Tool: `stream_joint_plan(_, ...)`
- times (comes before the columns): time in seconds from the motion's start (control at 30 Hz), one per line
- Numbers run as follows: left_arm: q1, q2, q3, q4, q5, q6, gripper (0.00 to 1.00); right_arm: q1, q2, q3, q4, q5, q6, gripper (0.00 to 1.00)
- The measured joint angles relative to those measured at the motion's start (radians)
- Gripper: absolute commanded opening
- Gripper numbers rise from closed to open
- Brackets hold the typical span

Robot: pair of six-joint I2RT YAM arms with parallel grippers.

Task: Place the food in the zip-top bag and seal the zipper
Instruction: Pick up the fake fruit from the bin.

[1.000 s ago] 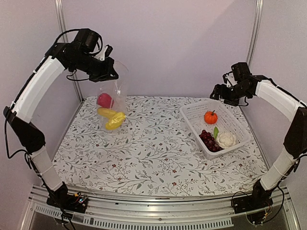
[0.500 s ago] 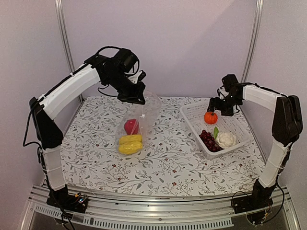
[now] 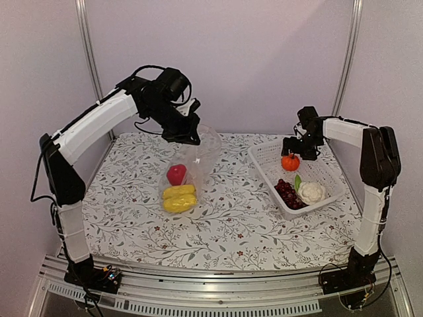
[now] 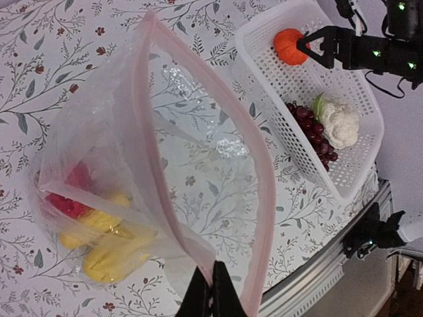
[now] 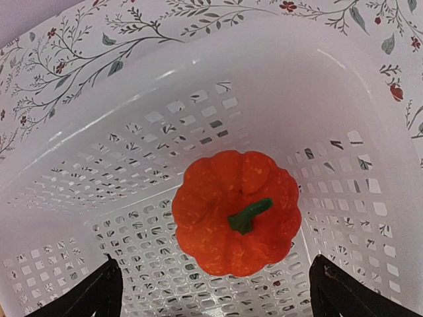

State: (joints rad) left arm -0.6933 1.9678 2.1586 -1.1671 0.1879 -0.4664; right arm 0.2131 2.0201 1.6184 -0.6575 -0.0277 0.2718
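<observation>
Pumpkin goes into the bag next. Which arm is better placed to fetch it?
Right. The right pincer hangs open at the pumpkin in the basket, one finger on each side. The left pincer is shut on the bag by its zipper, holding the mouth open.

Walls: pale lilac panels (image 3: pixel 264 59) are closing in the back and sides.
Posts: two grey metal uprights (image 3: pixel 348 53) are standing at the back.
Cloth: a leafy floral print is covering the table (image 3: pixel 225 224).
Front edge: a ribbed metal rail (image 3: pixel 218 285) is running along it.
</observation>
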Motion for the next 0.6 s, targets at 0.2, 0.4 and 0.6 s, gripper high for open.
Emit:
stream_joint_plan(0.2, -0.001, -0.037, -0.074, 0.029, 0.002, -0.036, 0.0, 0.0, 0.048, 0.061, 0.0, 0.029, -0.005, 0.97)
stream_joint_plan(0.4, -0.001, -0.053, -0.078, 0.039, -0.001, -0.039, 0.0, 0.0, 0.127, 0.125, -0.001, 0.046, -0.012, 0.94)
stream_joint_plan(0.6, -0.001, -0.059, -0.078, 0.039, -0.002, -0.034, 0.0, 0.0, 0.179, 0.151, -0.012, 0.072, -0.027, 0.91)
